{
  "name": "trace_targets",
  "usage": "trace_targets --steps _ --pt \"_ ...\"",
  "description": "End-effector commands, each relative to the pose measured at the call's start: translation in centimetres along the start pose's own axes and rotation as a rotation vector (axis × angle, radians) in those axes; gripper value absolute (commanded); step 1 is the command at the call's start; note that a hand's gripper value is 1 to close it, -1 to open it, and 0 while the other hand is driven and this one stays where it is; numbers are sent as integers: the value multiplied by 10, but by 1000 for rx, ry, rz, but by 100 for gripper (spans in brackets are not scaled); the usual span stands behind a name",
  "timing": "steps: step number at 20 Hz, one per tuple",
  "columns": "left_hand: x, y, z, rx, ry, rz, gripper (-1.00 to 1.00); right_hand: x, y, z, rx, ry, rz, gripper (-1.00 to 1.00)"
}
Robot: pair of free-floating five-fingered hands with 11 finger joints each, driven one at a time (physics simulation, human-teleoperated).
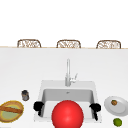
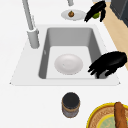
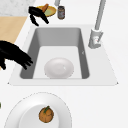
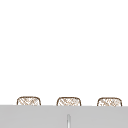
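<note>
My left hand [image 1: 38,107] hovers over the sink's [image 1: 44,85] front left corner, fingers relaxed and pointing down, holding nothing. My right hand [image 1: 95,108] hangs the same way over the front right corner. In the left side view the left hand [image 2: 107,62] is the near one and the right hand [image 2: 96,11] the far one. In the right side view the right hand [image 3: 13,56] is the near one. A white dish [image 2: 68,64] lies on the basin floor. A big red ball [image 1: 67,114] shows between the hands in the front view.
The faucet [image 1: 68,72] stands behind the basin. A dark jar [image 1: 25,95] and a yellow plate [image 1: 17,104] with a bread stick sit on the left counter. On the right a white plate [image 1: 122,107] carries a brown fruit [image 1: 114,102], with a lime [image 1: 117,122] near it.
</note>
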Motion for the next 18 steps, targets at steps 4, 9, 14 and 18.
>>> trace_targets --steps 4,9,14,18 --pt "3 8 7 3 8 10 -100 0 0 0 -5 1 -5 0" --pt "2 34 22 -9 14 101 -100 0 0 0 -9 2 -9 0" --pt "-7 51 38 11 -7 162 -100 0 1 0 -11 3 -11 0" --pt "-24 62 44 -15 -27 201 -100 0 1 0 -12 3 -12 0"
